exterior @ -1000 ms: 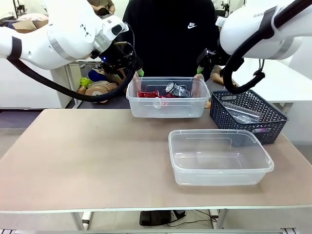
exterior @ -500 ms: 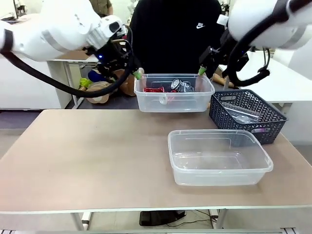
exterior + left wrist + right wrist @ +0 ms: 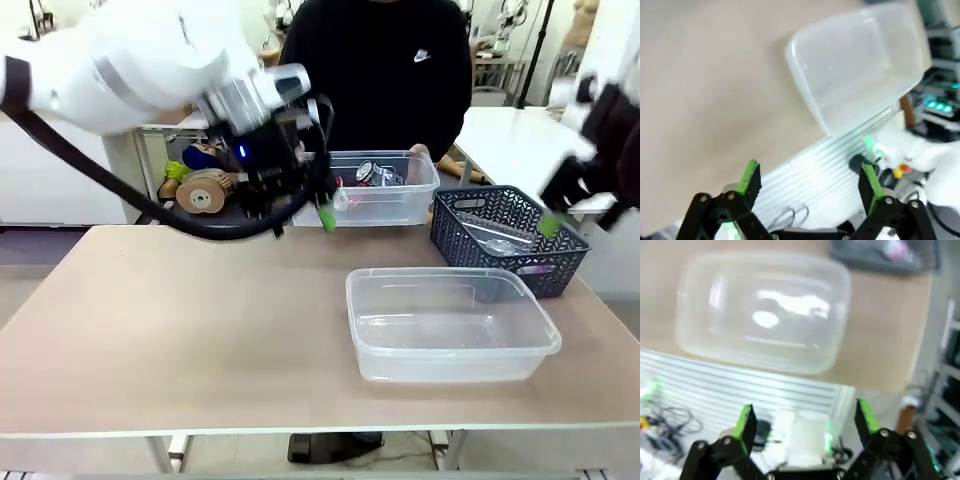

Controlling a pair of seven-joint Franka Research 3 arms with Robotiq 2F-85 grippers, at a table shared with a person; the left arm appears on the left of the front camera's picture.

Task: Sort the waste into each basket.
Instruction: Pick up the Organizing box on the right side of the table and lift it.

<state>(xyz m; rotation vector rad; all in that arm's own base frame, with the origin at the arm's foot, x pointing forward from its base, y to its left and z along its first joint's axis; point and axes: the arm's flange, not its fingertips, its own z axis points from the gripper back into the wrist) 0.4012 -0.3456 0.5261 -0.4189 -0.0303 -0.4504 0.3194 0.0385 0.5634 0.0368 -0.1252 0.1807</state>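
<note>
Clear far tub no longer flanked: left gripper and right gripper withdrawn, jaws wide, empty. Near tub ahead of jaws, long axis crosswise.

The near tub and far tub are made of clear glossy plastic; the table is finished matt, perhaps wood.

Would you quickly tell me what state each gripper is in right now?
Left gripper: open, holding nothing.
Right gripper: open, holding nothing.
</note>
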